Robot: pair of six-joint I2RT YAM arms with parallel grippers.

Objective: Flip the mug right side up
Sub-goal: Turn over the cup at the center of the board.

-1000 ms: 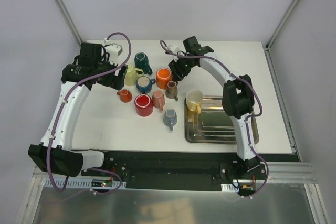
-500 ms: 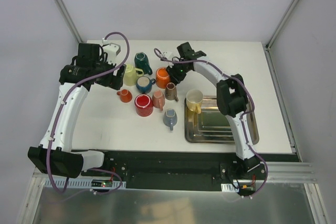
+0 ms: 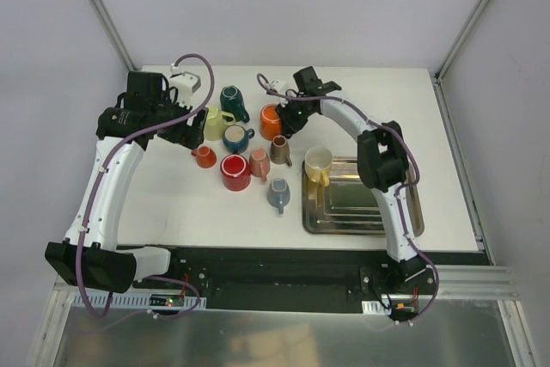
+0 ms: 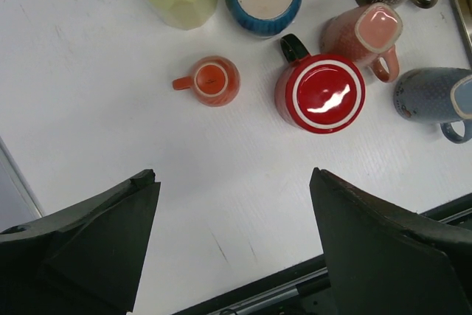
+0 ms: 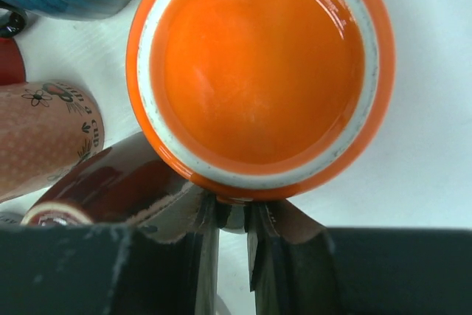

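Grasp step: right gripper (image 5: 234,215) clenched on the apparently inverted orange mug (image 5: 258,64), left gripper (image 4: 234,182) released; next move requires lifting and flipping.

From my feed I see a white table (image 3: 387,96) boxed in by plain grey walls (image 3: 284,6) (even, soft light), slanted metal posts (image 3: 101,10) at the corners, a black strip (image 3: 275,262) along its near edge.

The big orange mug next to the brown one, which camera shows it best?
The right wrist view: the big glossy orange mug fills the picture, close up and sharp. The top external view shows it small, among the other mugs. The left wrist view does not show it.
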